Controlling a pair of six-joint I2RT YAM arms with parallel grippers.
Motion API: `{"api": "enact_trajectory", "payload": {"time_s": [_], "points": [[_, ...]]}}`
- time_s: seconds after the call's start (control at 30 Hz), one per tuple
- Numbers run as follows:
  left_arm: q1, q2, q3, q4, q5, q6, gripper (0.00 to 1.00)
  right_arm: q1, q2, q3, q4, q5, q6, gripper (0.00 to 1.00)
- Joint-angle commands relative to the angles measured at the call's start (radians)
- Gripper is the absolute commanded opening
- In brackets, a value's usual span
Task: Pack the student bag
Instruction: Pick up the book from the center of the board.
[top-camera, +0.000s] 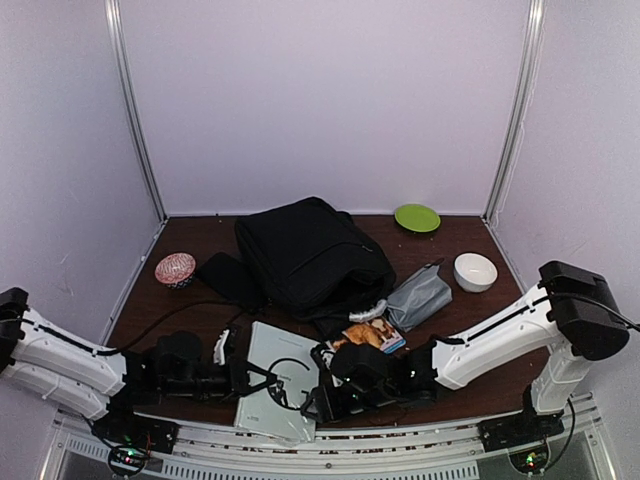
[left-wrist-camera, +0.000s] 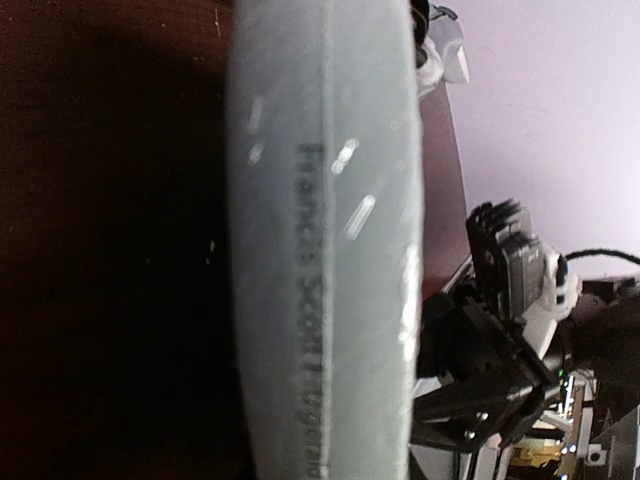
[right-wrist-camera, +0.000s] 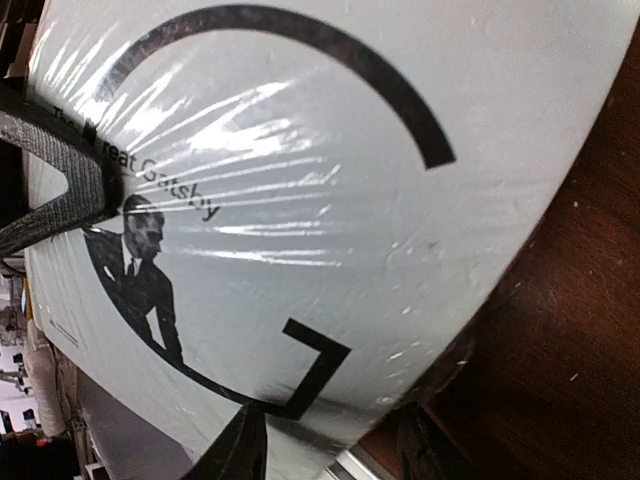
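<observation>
The black backpack (top-camera: 310, 255) lies at the middle of the table. A pale grey book, "The Great Gatsby" (top-camera: 275, 385), lies in front of it near the table's front edge. My left gripper (top-camera: 258, 380) is at the book's left edge. The book's spine (left-wrist-camera: 325, 250) fills the left wrist view, with the jaws on either side of it. One left finger rests on the cover (right-wrist-camera: 60, 190). My right gripper (top-camera: 315, 402) is open at the book's right front corner (right-wrist-camera: 330, 200). One of its fingers (right-wrist-camera: 235, 450) is over the cover and the other is beside the edge.
A black notebook (top-camera: 225, 278) lies left of the backpack. A grey-blue pencil case (top-camera: 420, 297) and a small picture book (top-camera: 368, 335) lie to its right. A pink bowl (top-camera: 175, 268), a white bowl (top-camera: 475, 271) and a green plate (top-camera: 417, 217) stand around them.
</observation>
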Motion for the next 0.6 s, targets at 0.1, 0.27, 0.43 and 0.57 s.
{"api": "enact_trajectory", "payload": {"time_s": [0.1,0.27,0.43,0.57], "points": [[-0.036,-0.512,0.084,-0.644,-0.135,0.142,0.00,0.020,-0.157,0.017,-0.024,0.065,-0.145,0.53],[-0.037,-0.816,0.241,-0.985,-0.302,0.184,0.00,0.028,-0.322,0.020,-0.082,0.171,-0.236,0.64],[-0.035,-0.931,0.322,-0.873,-0.492,0.326,0.00,0.028,-0.447,-0.040,0.044,0.405,-0.179,0.74],[-0.035,-0.858,0.354,-0.593,-0.596,0.482,0.00,0.015,-0.495,-0.140,0.362,0.451,-0.155,0.86]]}}
